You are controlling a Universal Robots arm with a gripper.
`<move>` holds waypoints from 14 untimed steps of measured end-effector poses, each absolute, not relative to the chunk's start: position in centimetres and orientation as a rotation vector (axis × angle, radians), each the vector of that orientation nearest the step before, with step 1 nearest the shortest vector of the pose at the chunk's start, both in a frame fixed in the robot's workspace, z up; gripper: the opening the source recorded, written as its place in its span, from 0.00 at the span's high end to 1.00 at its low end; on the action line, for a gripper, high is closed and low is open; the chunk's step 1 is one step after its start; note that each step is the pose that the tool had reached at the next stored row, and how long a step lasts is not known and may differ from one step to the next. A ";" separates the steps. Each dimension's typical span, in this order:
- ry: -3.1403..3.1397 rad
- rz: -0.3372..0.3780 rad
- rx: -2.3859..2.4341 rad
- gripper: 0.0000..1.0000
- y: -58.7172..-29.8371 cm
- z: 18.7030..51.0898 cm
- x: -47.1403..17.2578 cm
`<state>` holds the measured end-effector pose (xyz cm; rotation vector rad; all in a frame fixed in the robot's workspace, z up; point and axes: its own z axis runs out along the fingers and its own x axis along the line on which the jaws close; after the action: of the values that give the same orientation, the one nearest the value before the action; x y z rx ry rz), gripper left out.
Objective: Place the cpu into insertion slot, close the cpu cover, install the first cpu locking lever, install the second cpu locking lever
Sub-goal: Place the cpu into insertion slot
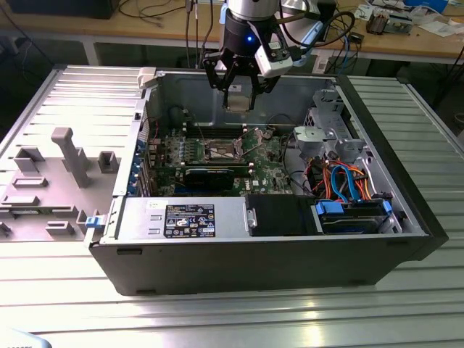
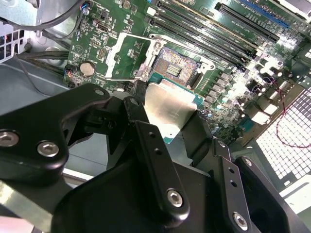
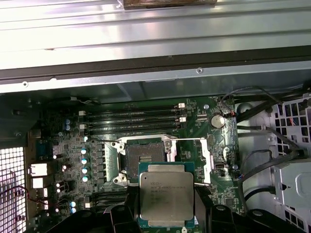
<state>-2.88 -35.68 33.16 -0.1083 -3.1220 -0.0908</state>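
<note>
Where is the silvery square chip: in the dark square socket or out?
Out: the silvery square chip is held in the black gripper above the dark-centred square socket, whose contacts lie bare.

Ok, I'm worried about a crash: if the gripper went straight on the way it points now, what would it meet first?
Probably the insertion slot, or just beside it. The cpu held in the gripper would touch first. Depth is unclear.
</note>
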 end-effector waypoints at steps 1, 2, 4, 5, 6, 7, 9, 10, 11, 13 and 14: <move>-3.122 -0.091 -0.110 0.46 -35.7 33.2 -2.9; -3.122 -0.091 -0.111 0.46 -35.7 33.2 -2.9; -3.122 -0.091 -0.114 0.46 -35.7 33.2 -2.9; -3.122 -0.091 -0.115 0.46 -35.7 33.2 -2.9; -3.122 -0.091 -0.116 0.46 -35.7 33.2 -2.9; -3.122 -0.091 -0.118 0.46 -35.7 33.2 -2.9; -3.122 -0.091 -0.121 0.46 -35.7 33.2 -2.9; -3.122 -0.091 -0.124 0.46 -35.7 33.2 -2.9; -3.122 -0.091 -0.129 0.46 -35.7 33.2 -2.9; -3.121 -0.091 -0.137 0.46 -35.7 33.2 -2.9; -3.121 -0.091 -0.140 0.46 -35.7 33.2 -2.9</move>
<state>-2.88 -35.68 33.16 -0.1396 -3.1213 -0.0909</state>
